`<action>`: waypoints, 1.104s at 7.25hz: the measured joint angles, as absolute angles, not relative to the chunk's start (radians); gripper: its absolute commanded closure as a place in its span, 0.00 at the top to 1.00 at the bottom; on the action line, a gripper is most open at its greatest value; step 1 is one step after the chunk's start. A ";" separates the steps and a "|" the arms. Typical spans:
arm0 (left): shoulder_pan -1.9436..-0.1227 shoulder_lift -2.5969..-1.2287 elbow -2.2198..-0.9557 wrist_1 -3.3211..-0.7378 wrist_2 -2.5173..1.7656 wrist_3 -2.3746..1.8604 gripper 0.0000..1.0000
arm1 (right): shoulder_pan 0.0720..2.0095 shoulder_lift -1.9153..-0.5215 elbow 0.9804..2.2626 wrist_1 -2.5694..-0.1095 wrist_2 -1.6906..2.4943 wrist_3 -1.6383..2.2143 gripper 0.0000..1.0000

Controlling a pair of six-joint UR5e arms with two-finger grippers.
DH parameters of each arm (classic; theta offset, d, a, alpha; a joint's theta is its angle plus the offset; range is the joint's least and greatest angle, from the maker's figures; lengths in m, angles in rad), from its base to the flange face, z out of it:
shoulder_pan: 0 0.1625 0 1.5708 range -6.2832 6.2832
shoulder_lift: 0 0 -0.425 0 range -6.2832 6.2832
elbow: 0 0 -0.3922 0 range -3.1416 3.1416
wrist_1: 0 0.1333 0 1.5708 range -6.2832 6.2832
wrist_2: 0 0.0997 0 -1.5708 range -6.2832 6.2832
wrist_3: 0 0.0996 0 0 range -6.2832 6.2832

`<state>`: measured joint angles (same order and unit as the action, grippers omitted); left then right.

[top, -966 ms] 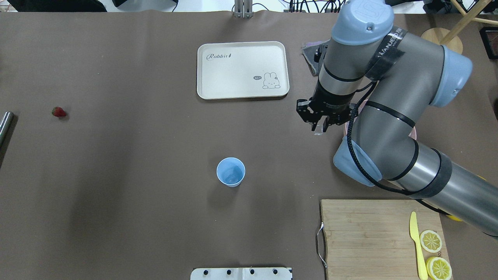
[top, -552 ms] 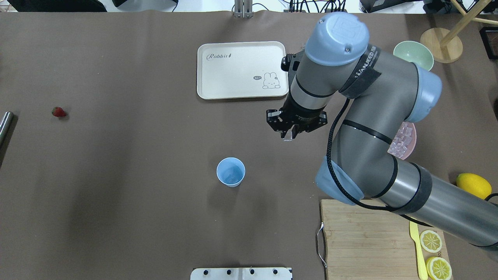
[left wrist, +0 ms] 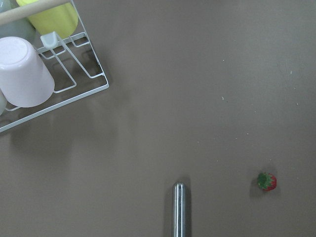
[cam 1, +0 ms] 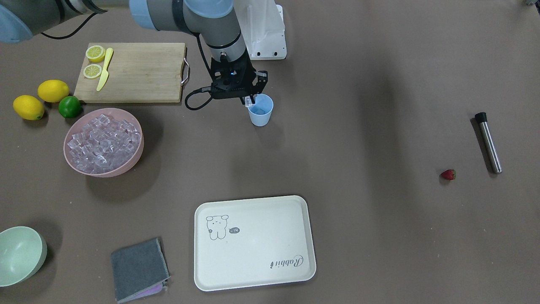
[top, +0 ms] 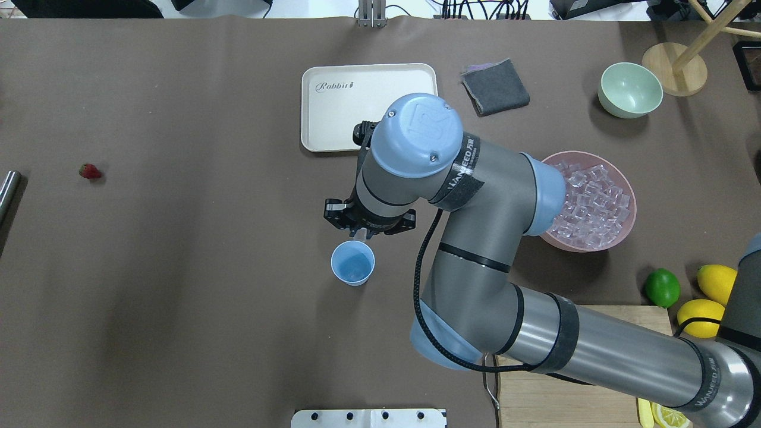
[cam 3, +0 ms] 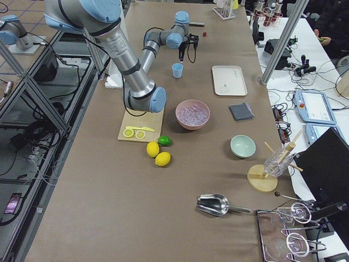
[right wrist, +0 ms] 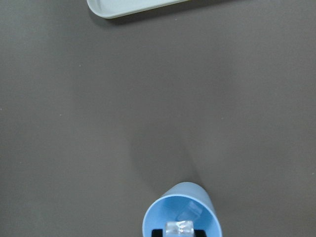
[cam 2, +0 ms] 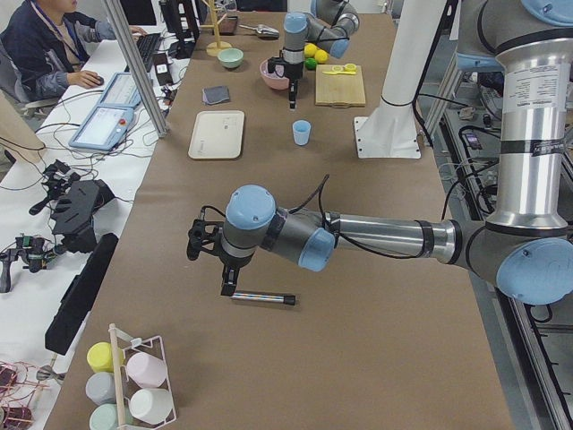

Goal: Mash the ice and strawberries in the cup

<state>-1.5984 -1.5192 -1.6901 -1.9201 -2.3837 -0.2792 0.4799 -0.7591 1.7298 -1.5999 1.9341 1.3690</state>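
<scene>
Right claw (cam 1: 249, 101) holds ice (right wrist: 179, 228) over cup (cam 1: 260, 117); another cube (right wrist: 190, 212) inside.

I am watching the desk (top: 178, 327) from overhead at the rear and steeply from the opposite front. Side cameras are looking along it from either end. Wrist cameras are pointing down, close; right wrist and overhead are sharing the cup (top: 352, 263).

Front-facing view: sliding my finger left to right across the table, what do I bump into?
Pale green bowl → wide pink bowl full of ice cubes → small light-blue plastic cup → little red strawberry → silver metal rod with a black cap.
</scene>
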 measured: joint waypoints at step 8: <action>-1.598 -1.507 -1.689 -1.926 -2.384 -0.277 0.98 | 0.409 -0.778 1.683 -1.534 1.856 1.421 0.79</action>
